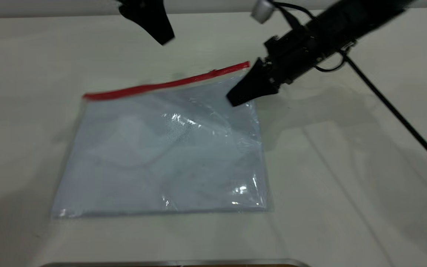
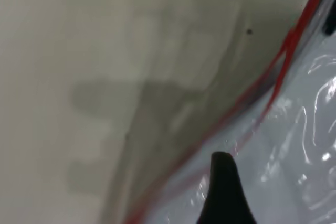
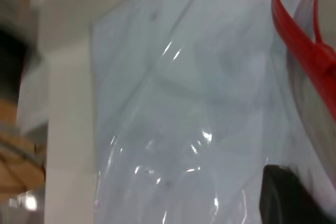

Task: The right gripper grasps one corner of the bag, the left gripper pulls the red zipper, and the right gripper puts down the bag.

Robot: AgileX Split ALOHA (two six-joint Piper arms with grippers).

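The bag lies on the table with its far right corner held up, a clear, glossy, pale bluish pouch. The red zipper runs along its far long edge. In the right wrist view the zipper shows as two red strips parted from each other, over the bag. The left wrist view also shows the zipper splitting in two beside the bag. My right gripper is at the bag's far right corner, just below the end of the zipper. My left gripper hangs above the table beyond the zipper, clear of the bag.
The pale table surrounds the bag. The right arm's black cable runs across the table's right side. A metal-edged thing lies along the table's near edge.
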